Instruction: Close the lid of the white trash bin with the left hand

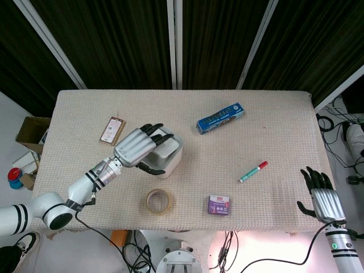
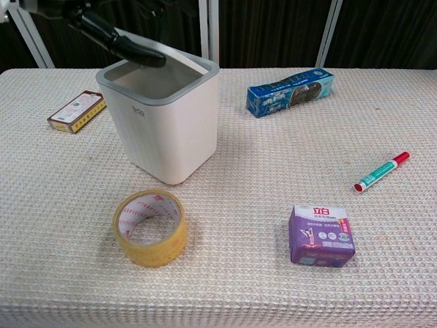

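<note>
White trash bin (image 1: 165,156) left of table (image 1: 273,125) centre | lid (image 2: 179,61) tilted low under left hand (image 1: 138,148) | fingers (image 2: 123,46) spread flat, pressed on lid, gripped nothing.

Left hand (image 1: 136,149): ribbed silver back, black fingers (image 2: 126,46). White forearm carries black bands and an external black cable. Right hand (image 1: 320,197): identical silver-and-black construction, white wrist.

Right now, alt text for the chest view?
A robot hand presses the lid of a white trash bin partway shut. Around it on the table: yellow tape roll, purple box, green marker, blue packet.
</note>
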